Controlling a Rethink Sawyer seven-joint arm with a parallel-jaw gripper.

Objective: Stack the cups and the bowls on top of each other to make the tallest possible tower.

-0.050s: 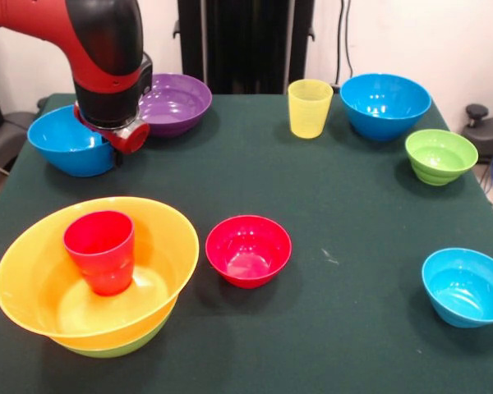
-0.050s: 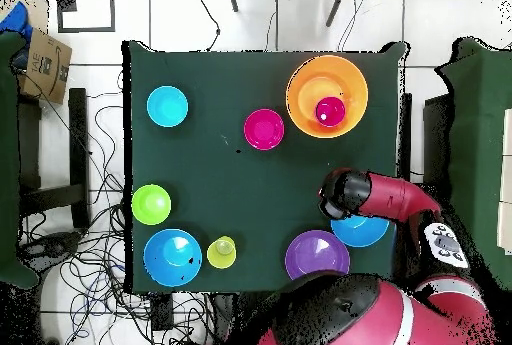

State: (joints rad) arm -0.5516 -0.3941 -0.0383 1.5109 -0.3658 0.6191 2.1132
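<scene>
The tower (image 1: 99, 279) is located at one corner of the green counter (image 1: 329, 213) and consists of an orange bowl (image 1: 33, 287) nested in a lime-green bowl (image 1: 119, 348), with a red cup (image 1: 101, 250) standing upright inside. A small red bowl (image 1: 248, 249) is placed just beside the tower. A purple bowl (image 1: 179, 103) and a blue bowl (image 1: 62, 141) are set farther from the tower, along the opposite edge. A yellow cup (image 1: 310, 107), a second blue bowl (image 1: 385, 104), a ribbed green bowl (image 1: 440, 156) and a small blue bowl (image 1: 467, 286) are positioned well apart from the tower. The arm's end (image 1: 115, 107) is held above the first blue bowl; the state of the hand cannot be determined.
</scene>
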